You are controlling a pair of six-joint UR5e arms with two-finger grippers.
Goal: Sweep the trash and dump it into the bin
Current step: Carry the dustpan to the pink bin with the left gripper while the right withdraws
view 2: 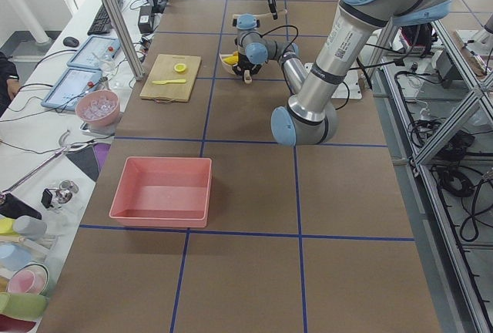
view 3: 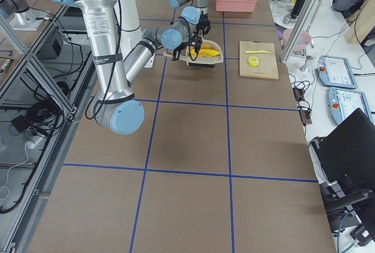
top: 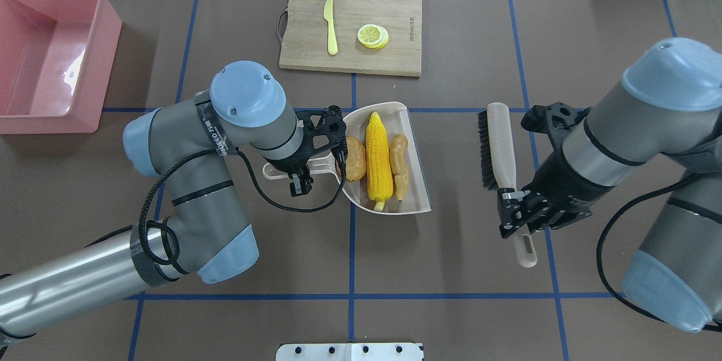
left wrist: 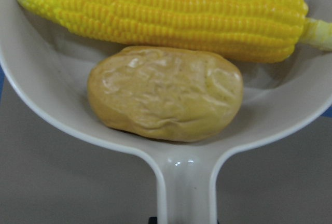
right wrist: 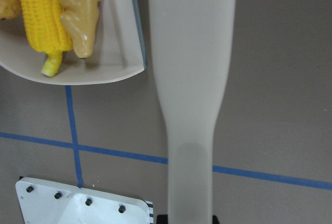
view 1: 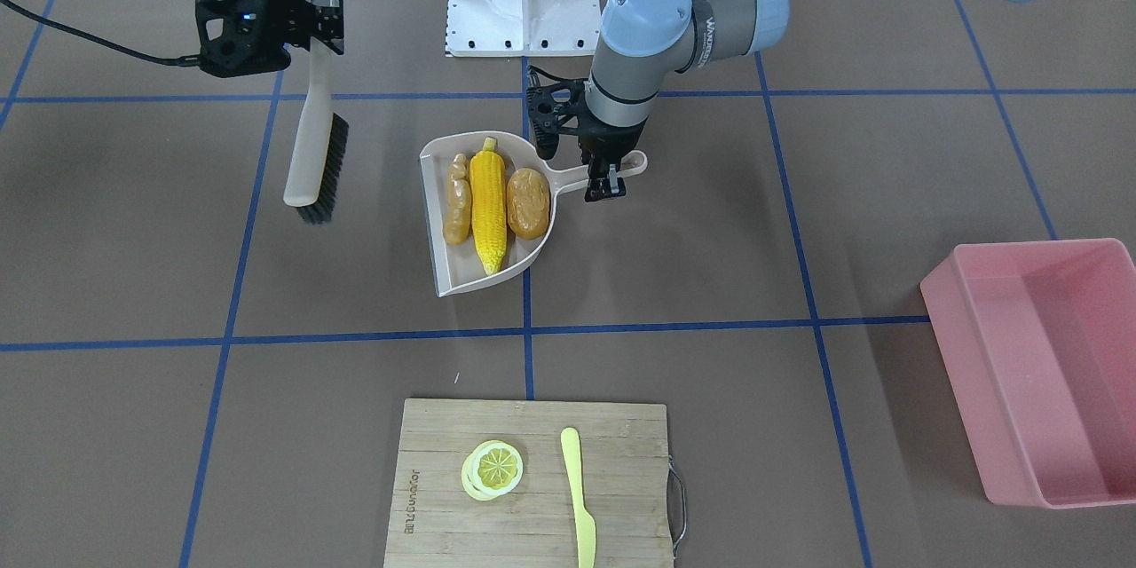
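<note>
The trash lies in a beige dustpan (top: 418, 183) at the table's middle: a yellow corn cob (top: 379, 161) between a brown-orange potato (top: 355, 159) and a tan ginger root (top: 400, 166). My left gripper (top: 299, 177) is shut on the dustpan's handle (left wrist: 187, 187), and the dustpan with the corn and potato fills its wrist view. Off to the dustpan's right, my right gripper (top: 516, 208) is shut on the handle of a beige brush (top: 499, 146) with black bristles. The pink bin (top: 45, 56) stands at the far left corner with nothing in it.
A bamboo cutting board (top: 395, 51) lies beyond the dustpan with lemon slices (top: 373, 35) and a pale yellow knife (top: 330, 25) on it. Blue tape lines cross the brown tabletop. The robot's white base plate (view 1: 522, 9) sits at the near edge.
</note>
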